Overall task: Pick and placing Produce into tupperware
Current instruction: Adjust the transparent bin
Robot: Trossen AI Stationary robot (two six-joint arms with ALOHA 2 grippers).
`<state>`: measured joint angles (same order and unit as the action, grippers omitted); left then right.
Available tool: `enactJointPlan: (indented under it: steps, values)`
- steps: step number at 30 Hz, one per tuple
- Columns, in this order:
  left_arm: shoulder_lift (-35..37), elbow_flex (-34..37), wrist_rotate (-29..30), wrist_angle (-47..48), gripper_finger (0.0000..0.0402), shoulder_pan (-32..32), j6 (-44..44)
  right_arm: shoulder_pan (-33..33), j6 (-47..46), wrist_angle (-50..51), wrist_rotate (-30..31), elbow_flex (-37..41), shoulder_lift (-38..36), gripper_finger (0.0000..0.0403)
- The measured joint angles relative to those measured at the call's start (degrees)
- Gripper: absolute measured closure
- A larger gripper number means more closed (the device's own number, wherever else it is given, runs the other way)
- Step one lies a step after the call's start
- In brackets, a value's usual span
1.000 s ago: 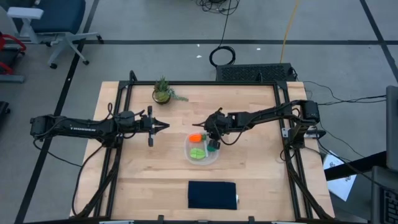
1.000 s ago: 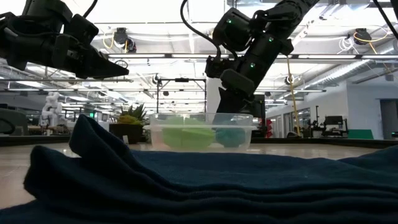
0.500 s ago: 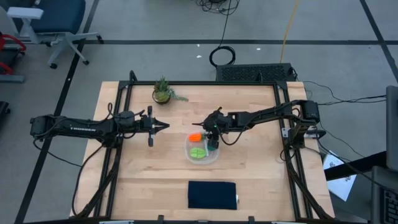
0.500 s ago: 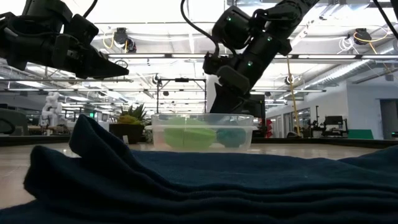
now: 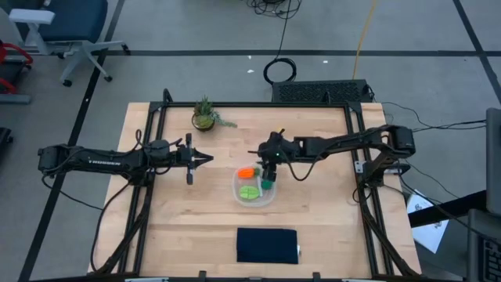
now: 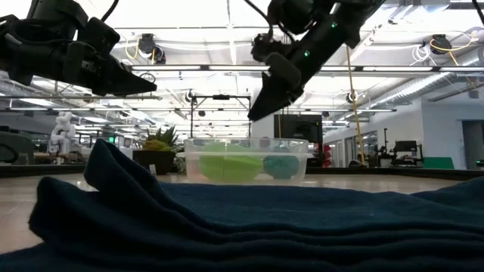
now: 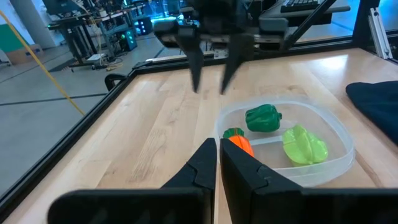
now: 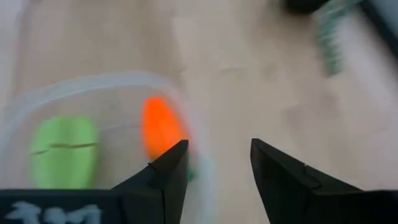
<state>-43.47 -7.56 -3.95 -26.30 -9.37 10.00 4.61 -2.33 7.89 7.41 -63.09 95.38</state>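
Produce all in tupperware (image 5: 254,188): carrot (image 7: 241,144), green lump (image 7: 262,118), leafy piece (image 7: 304,144).
Right end effector (image 5: 267,164) raised above far rim, parted, empty; left end effector (image 5: 205,159) shut, empty, hovering left.

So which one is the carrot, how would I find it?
Look at the middle of the wooden table for the clear tupperware, just below the right gripper. Three toy foods lie inside it. The carrot is the only orange one, long with a green tip, next to the dark green lump and the flat light-green leaf.
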Motion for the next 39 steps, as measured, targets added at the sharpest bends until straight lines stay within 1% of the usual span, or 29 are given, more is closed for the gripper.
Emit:
enactJointPlan:
  steps: [2,4,6,11,13,17,21,28,39]
  values:
    - [0.0,0.0,0.0,0.0,0.0376,0.0,0.0,0.4,1.4,1.1,2.2,0.0,-1.1,0.0251]
    - [0.0,0.0,0.0,0.0,0.0376,0.0,0.0,1.0,1.9,2.1,3.1,0.0,-1.3,0.0271]
    - [0.0,0.0,0.0,0.1,0.0376,0.0,0.0,1.3,2.1,3.5,3.1,0.0,-1.0,0.0297]
    - [0.0,0.0,0.0,0.6,0.0376,0.0,0.0,1.7,3.2,4.7,3.0,0.1,1.7,0.0378]
    - [0.0,0.0,0.0,0.7,0.0376,0.0,0.0,1.7,3.8,3.8,3.0,0.0,2.6,0.0396]
    - [0.0,0.0,0.0,0.8,0.0376,0.0,0.0,1.9,3.7,4.1,2.9,0.0,4.0,0.0391]
    - [0.0,0.0,0.0,0.8,0.0376,0.0,0.0,1.9,3.5,4.5,2.8,0.0,4.7,0.0399]
    - [0.0,0.0,0.0,0.9,0.0376,0.0,0.0,1.7,2.4,5.2,-1.9,0.0,4.7,0.0402]
    - [0.0,0.0,0.0,0.8,0.0376,0.0,0.0,1.0,1.3,7.0,-3.1,0.0,4.7,0.0402]
